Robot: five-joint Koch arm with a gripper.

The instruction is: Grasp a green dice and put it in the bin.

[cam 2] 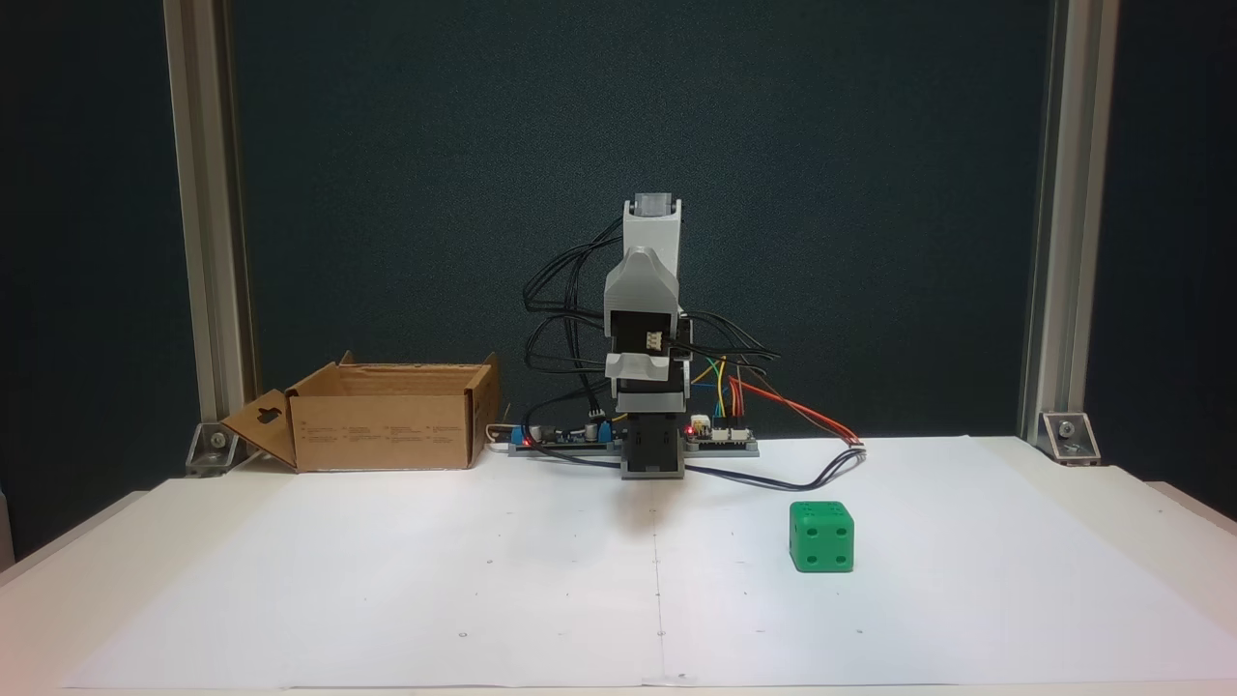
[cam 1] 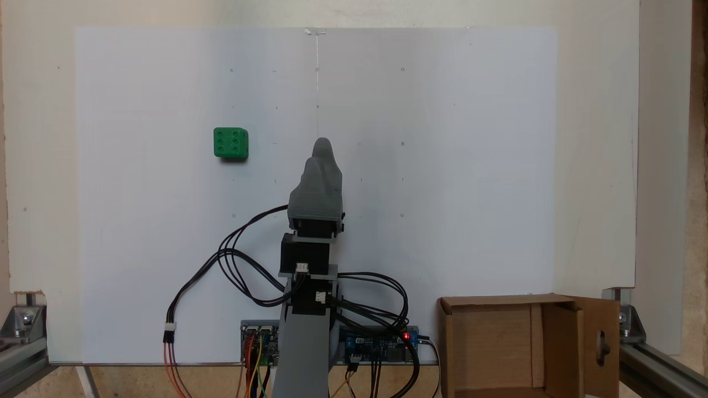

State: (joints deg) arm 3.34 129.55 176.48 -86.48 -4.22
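We must first swing the gripper [cam 1: 323,145] toward the green dice [cam 1: 230,143], which sits alone on the white tabletop [cam 1: 442,166], left of the arm in this fixed view, far from the bin [cam 1: 531,345]. We cannot tell if the jaws are parted; they hold nothing. Better to come down squarely over two flat faces. The dice is bright green, with rounded edges and sunken pips.

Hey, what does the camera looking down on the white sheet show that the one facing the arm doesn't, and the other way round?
Looking down, a fixed view gives the green dice its six-pip top and the bin its bare inside. Facing the arm, a fixed view gives the dice's side faces, the bin's printed outer wall and a dark backdrop. Both fixed views share the dice, the bin's keyhole flap and the arm.
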